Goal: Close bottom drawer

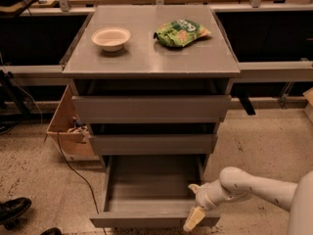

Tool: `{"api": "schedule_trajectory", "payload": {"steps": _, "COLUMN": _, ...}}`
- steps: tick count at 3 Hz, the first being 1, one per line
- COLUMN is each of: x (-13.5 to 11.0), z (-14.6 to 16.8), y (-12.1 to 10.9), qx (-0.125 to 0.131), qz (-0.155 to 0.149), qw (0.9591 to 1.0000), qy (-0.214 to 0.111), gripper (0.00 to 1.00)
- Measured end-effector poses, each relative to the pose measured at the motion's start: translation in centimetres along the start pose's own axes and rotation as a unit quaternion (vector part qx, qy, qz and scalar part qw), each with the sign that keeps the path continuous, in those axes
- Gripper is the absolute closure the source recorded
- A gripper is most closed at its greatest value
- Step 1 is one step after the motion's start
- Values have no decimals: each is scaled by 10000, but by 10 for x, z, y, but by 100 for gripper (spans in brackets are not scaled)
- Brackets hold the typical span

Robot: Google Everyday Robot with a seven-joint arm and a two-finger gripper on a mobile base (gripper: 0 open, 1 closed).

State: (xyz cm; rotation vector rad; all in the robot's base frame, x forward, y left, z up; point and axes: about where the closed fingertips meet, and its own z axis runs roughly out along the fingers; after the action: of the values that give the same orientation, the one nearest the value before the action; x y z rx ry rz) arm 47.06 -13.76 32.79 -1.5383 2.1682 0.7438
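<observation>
The grey table [146, 58] carries a white bowl [111, 37] left, a green snack bag [181, 32] right; the gripper [194, 205] hangs below its front-right.

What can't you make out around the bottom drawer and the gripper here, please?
Camera view:
- The bottom drawer: its right front corner is hidden by the gripper at that corner; contact unclear.
- The top drawer and middle drawer: interiors hidden by what lies above.
- The arm: cut off by the right edge.
</observation>
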Motion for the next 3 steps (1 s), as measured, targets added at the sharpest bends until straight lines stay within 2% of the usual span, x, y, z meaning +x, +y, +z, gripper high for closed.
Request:
{"api": "schedule_trajectory", "payload": {"steps": 2, "x": 9, "z": 60, "y": 0, "qx": -405, "qz": 151, "qw": 9989, "qy": -171, "gripper": 0}}
{"api": "schedule_trajectory", "payload": {"steps": 3, "x": 9, "z": 60, "y": 0, "qx": -405, "qz": 151, "qw": 9989, "qy": -171, "gripper": 0}}
